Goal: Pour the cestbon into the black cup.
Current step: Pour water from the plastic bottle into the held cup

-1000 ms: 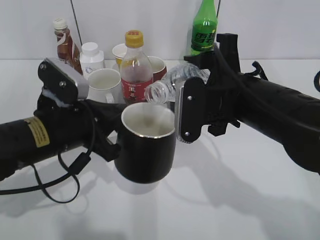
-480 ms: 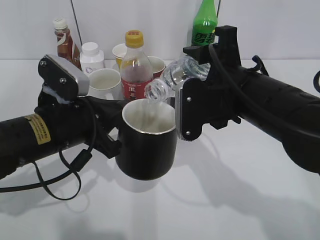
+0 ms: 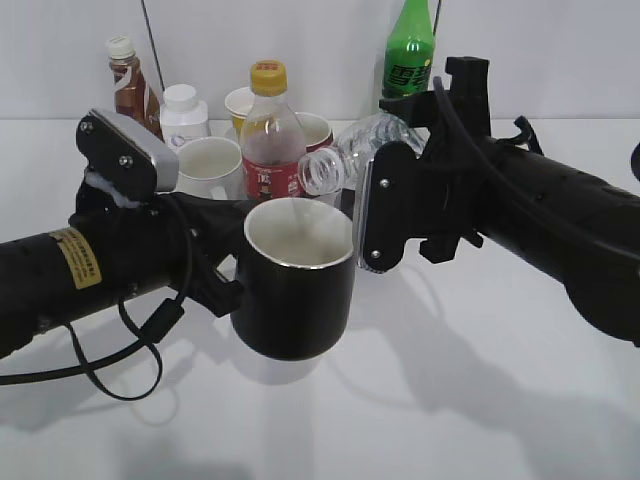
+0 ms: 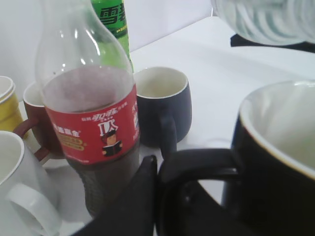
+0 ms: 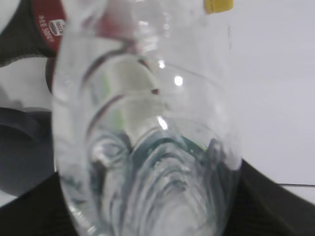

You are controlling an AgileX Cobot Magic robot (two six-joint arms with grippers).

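My left gripper is shut on the handle of the black cup and holds it above the table; its white inside shows. My right gripper is shut on the cestbon, a clear uncapped bottle lying almost level, its mouth pointing left just above and behind the cup's rim. In the right wrist view the cestbon fills the middle of the frame, and the dark fingers show at both lower corners. In the left wrist view the black cup is at the right and the cestbon at the top right.
Behind the cup stand a cola bottle with red label, a white mug, a dark red mug, a dark blue mug, a green soda bottle, a white jar and a brown bottle.
The right gripper has tipped the cestbon back from its steepest pour half a second ago, raising the mouth and drawing it slightly right. The black cup has held its place since then.
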